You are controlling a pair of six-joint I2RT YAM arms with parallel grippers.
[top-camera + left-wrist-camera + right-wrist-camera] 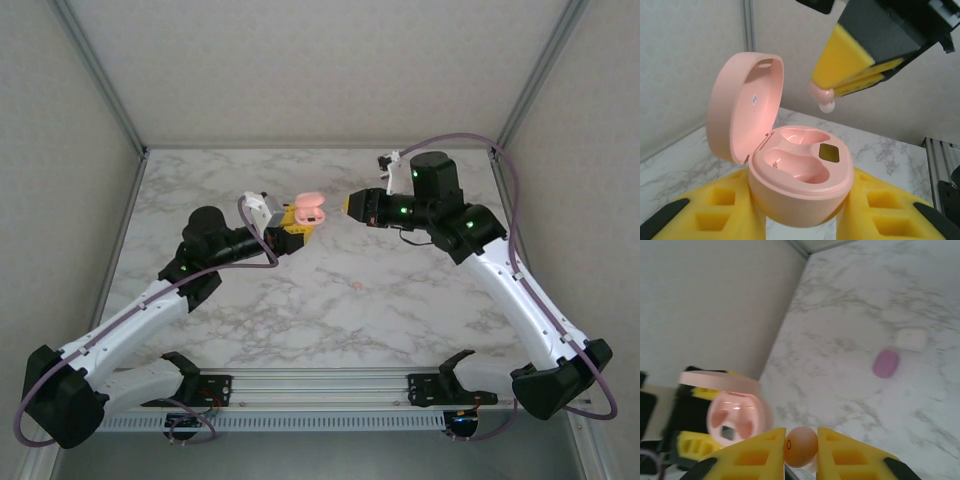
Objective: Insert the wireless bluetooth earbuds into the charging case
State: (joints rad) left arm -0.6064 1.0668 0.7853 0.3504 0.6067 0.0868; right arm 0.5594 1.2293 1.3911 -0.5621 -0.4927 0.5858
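- An open peach-pink charging case [797, 185] is held up above a marble table [330, 320], and every place below is given from this case.
- The left gripper [298, 220] holds the case from underneath. Its yellow foam fingers [715, 215] are clamped on either side of the rounded base.
- The lid [742, 105] is hinged back and stands upright at the case's left side in the left wrist view. Both moulded wells in the base look empty, and a small dark-gold panel sits next to them.
- The right gripper [801, 434] hangs above and a little past the far rim of the case. It is pinched shut on one peach-pink earbud [821, 95].
- The earbud's pale tip points down toward the wells, with clear air between it and the case.
- A tiny pinkish speck [357, 287] lies on the table below the case, toward the arm bases. It may be another earbud, but it is too small to tell.
- Well away from the case, a blurred purple spot [886, 363] and a white spot side by side are only reflections in the lens.
- Judged step: the approach just before seating this earbud, and nothing is seated yet.
- Judged next move: bring the bud over the well that matches it, turn it to fit the hollow, lower it until it seats, then let the fingers part.
- Meanwhile the left gripper needs to hold the case level and steady.
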